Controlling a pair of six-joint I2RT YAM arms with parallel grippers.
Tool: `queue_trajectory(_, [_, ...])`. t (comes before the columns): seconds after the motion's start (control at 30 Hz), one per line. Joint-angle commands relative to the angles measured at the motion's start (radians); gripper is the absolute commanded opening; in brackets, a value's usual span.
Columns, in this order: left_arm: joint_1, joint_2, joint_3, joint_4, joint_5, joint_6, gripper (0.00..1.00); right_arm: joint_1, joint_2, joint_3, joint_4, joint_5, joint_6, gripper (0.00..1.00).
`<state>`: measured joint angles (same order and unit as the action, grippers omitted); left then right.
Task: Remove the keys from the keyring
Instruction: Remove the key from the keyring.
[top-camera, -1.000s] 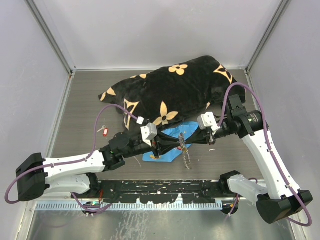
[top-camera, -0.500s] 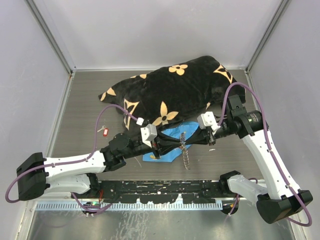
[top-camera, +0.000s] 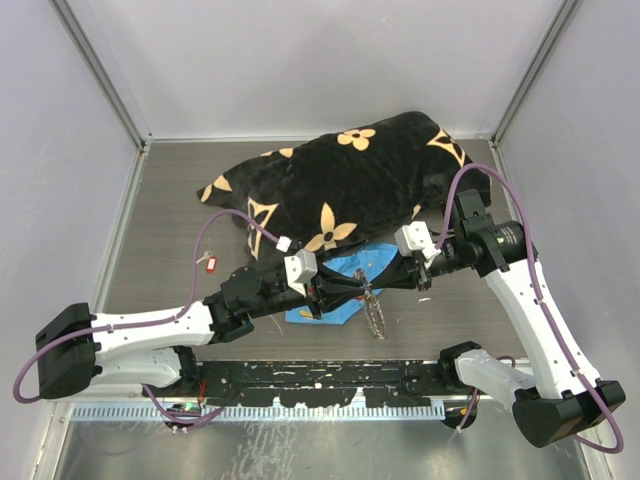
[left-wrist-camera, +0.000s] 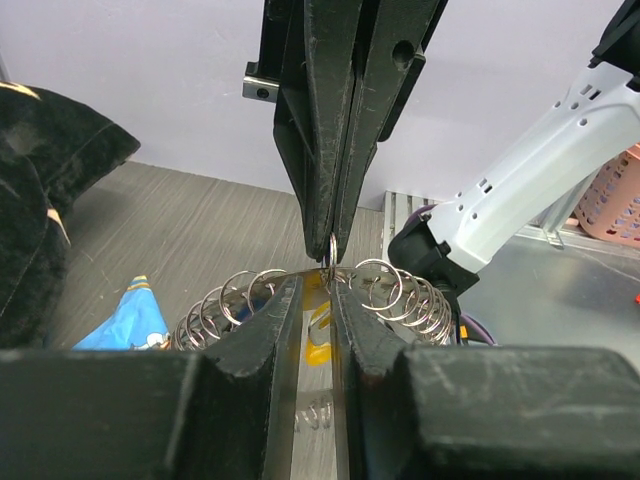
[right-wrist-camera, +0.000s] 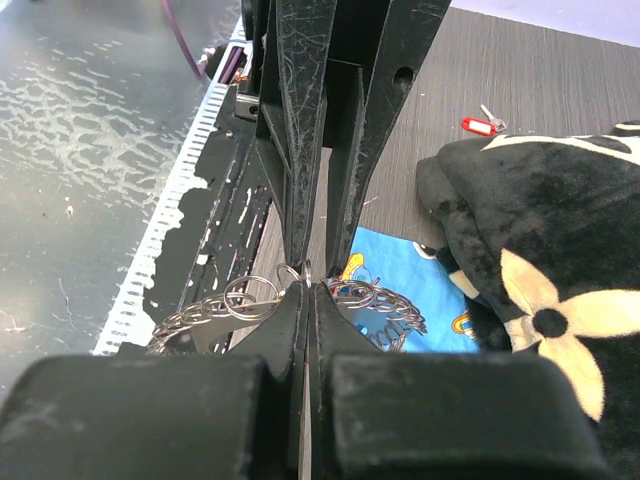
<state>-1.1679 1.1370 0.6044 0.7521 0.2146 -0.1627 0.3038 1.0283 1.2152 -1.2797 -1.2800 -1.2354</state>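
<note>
The keyring (top-camera: 376, 318), a loop strung with many small silver rings, hangs between my two grippers over the blue cloth (top-camera: 340, 266). My right gripper (right-wrist-camera: 306, 288) is shut on one small ring at its tips. My left gripper (left-wrist-camera: 316, 284) meets it tip to tip. Its jaws stand a narrow gap apart, with an orange-yellow key head (left-wrist-camera: 318, 345) between them. The ring coils (left-wrist-camera: 410, 295) spread to both sides of the tips. A red-headed key (top-camera: 207, 262) lies alone on the table to the left. Any other keys are hidden.
A big black cushion with tan flowers (top-camera: 350, 180) lies behind the grippers and partly over the cloth. Grey walls close in the table on three sides. The black rail (top-camera: 320, 378) runs along the near edge. A pink basket (left-wrist-camera: 610, 195) stands off the table.
The left gripper has edged slightly toward the right one and its jaws have narrowed a little. The hanging loop has shifted a bit. The right gripper stayed shut in place.
</note>
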Motion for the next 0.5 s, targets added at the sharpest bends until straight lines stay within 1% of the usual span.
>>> queue_trajectory(0.0, [-0.007,0.005,0.056,0.072,0.008,0.016,0.19,-0.005,-0.006,0.022,0.038,-0.073,0.016,0.01])
queue_trajectory(0.47, [-0.01,0.024,0.075,0.073,-0.009,0.007,0.19,-0.005,-0.011,0.005,0.043,-0.084,0.025,0.01])
